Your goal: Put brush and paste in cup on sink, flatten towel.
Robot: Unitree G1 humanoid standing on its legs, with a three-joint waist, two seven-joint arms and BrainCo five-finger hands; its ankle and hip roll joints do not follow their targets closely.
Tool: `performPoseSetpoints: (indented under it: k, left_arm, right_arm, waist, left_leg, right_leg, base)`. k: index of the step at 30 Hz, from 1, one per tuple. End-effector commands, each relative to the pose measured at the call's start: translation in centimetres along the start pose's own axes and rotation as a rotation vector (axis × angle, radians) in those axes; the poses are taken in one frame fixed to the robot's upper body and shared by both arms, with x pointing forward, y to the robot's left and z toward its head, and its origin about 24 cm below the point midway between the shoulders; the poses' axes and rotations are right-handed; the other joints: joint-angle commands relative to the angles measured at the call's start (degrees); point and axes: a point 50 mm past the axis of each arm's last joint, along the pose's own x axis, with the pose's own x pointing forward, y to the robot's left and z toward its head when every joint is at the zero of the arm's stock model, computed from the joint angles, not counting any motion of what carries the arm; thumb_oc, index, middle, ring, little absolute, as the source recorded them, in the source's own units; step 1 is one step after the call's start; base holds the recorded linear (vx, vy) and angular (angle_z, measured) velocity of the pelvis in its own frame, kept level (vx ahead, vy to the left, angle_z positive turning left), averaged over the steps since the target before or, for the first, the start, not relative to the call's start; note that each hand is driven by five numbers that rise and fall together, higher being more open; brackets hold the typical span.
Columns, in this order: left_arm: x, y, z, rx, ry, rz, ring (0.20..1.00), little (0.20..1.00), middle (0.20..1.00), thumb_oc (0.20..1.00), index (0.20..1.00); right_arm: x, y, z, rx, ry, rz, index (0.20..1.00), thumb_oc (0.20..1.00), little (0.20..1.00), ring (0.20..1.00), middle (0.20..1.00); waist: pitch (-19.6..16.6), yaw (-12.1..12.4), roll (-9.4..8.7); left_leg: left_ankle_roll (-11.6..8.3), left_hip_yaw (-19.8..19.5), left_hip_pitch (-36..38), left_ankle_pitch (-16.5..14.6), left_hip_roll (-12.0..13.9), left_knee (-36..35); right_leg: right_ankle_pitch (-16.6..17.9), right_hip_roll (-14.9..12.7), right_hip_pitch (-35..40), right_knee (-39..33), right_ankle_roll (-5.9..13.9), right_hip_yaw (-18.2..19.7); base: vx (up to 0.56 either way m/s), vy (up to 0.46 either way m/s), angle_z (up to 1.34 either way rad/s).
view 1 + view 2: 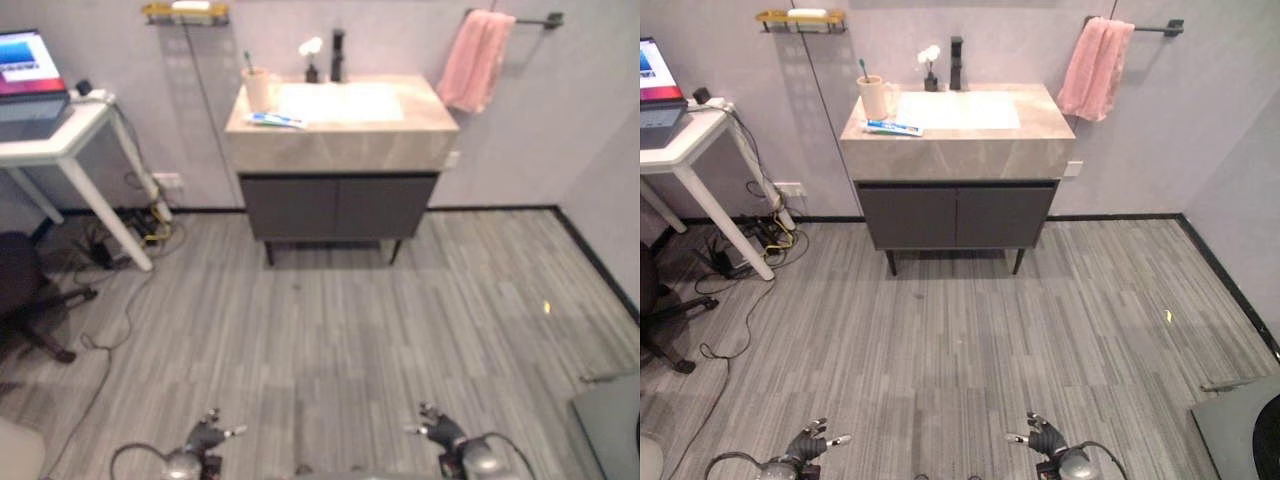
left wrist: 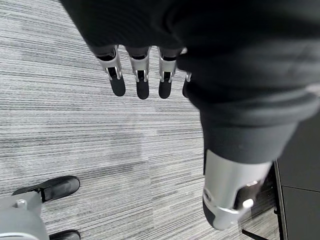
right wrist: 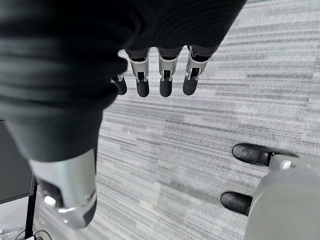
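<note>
A beige cup (image 1: 257,88) stands at the left back of the sink counter (image 1: 340,140), with a toothbrush (image 1: 247,60) upright in it. A blue-and-white toothpaste tube (image 1: 276,120) lies flat on the counter in front of the cup. A pink towel (image 1: 474,60) hangs bunched on a wall bar to the right of the sink. My left hand (image 1: 207,436) and right hand (image 1: 437,428) hang low over the floor, far from the sink, both open with straight fingers (image 2: 142,80) and nothing in them; the right hand's fingers (image 3: 165,80) point at the grey floor.
A dark cabinet (image 1: 338,208) sits under the counter, with a black tap (image 1: 338,55) and a small flower vase (image 1: 311,60) behind the basin. A white desk (image 1: 60,140) with a laptop (image 1: 30,80) stands left, cables beneath it. A black chair (image 1: 25,290) is at the left.
</note>
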Motion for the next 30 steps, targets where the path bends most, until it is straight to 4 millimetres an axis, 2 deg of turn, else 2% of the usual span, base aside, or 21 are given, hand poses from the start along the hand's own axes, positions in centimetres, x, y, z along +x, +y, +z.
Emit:
performPoseSetpoints:
  k: [1, 3, 10, 16, 23, 24, 30]
  left_arm:
    - [0.6, -0.4, 1.8, -0.049, -0.05, -0.012, 1.0, 1.0, 1.0, 1.0, 1.0]
    - [0.8, -0.7, 2.3, -0.065, -0.061, -0.012, 1.0, 1.0, 1.0, 1.0, 1.0]
    - [0.8, -1.7, 1.9, -0.041, -0.046, -0.044, 1.0, 1.0, 1.0, 1.0, 1.0]
    - [0.8, -1.7, 1.9, -0.044, -0.045, -0.054, 1.0, 1.0, 1.0, 1.0, 1.0]
    - [0.9, -1.5, 2.9, -0.019, -0.085, -0.061, 1.0, 1.0, 1.0, 1.0, 1.0]
    - [1.0, -1.4, 3.7, -0.004, -0.114, -0.057, 1.0, 1.0, 1.0, 1.0, 1.0]
    - [1.0, -1.3, 4.0, 0.016, -0.124, -0.056, 1.0, 1.0, 1.0, 1.0, 1.0]
  right_arm:
    - [0.2, -1.4, 1.3, -0.03, -0.034, -0.035, 1.0, 1.0, 1.0, 1.0, 1.0]
    - [0.3, -1.7, 1.6, -0.038, -0.032, -0.047, 1.0, 1.0, 1.0, 1.0, 1.0]
    - [0.2, -2.2, 1.2, -0.022, -0.021, -0.074, 1.0, 1.0, 1.0, 1.0, 1.0]
    - [0.0, -2.5, 0.8, 0.035, -0.018, -0.07, 1.0, 1.0, 1.0, 1.0, 1.0]
    - [0.0, -3.1, 0.8, 0.043, -0.006, -0.103, 1.0, 1.0, 1.0, 1.0, 1.0]
    - [0.2, -3.0, 1.4, 0.057, -0.02, -0.095, 1.0, 1.0, 1.0, 1.0, 1.0]
    - [0.4, -2.5, 1.5, 0.093, -0.026, -0.084, 1.0, 1.0, 1.0, 1.0, 1.0]
  waist:
    - [-0.77, 0.0, -0.98]
    - [-0.43, 0.04, -1.24]
    - [-0.91, -0.19, -1.11]
    - [-0.9, -0.08, -1.14]
    - [-0.03, 0.49, -0.77]
    - [0.8, 0.71, -0.49]
    - [1.14, 0.91, -0.29]
  left_leg:
    - [-0.81, -0.67, 0.42, -4.58, -0.24, 2.94]
    - [-1.04, -1.02, -0.47, -4.86, -0.13, 4.33]
    - [-1.28, -1.36, 0.63, -4.08, -0.02, 2.46]
    - [-1.15, -1.41, 0.47, -4.36, -0.12, 2.66]
    - [-0.2, -1.91, -1.31, -4.92, -0.67, 4.03]
    - [0.29, -1.98, -2.84, -4.95, -0.93, 4.68]
    - [0.83, -2.14, -2.91, -5.53, -1.4, 5.29]
  right_leg:
    - [0.58, -0.52, -1.82, 2.44, 3.41, 0.02]
    - [0.65, -0.31, -1.76, 2.14, 3.05, -0.19]
    - [0.78, -0.06, -1.01, 1.43, 2.92, -0.57]
    - [0.69, -0.19, -0.97, 1.38, 2.95, -0.74]
    - [0.56, -0.82, -3.12, 3.69, 3.65, -0.8]
    - [0.19, -1.08, -5.72, 6.74, 4.13, -0.77]
    - [-0.46, -1.44, -6.06, 7.96, 4.57, -0.78]
  base:
    - [-0.02, -0.031, 0.01]
    - [-0.04, -0.077, 0.04]
    - [0.02, -0.027, 0.08]
    - [0.0, 0.006, 0.0]
    - [-0.01, 0.077, 0.0]
    - [-0.05, 0.157, -0.03]
    - [0.01, 0.08, 0.0]
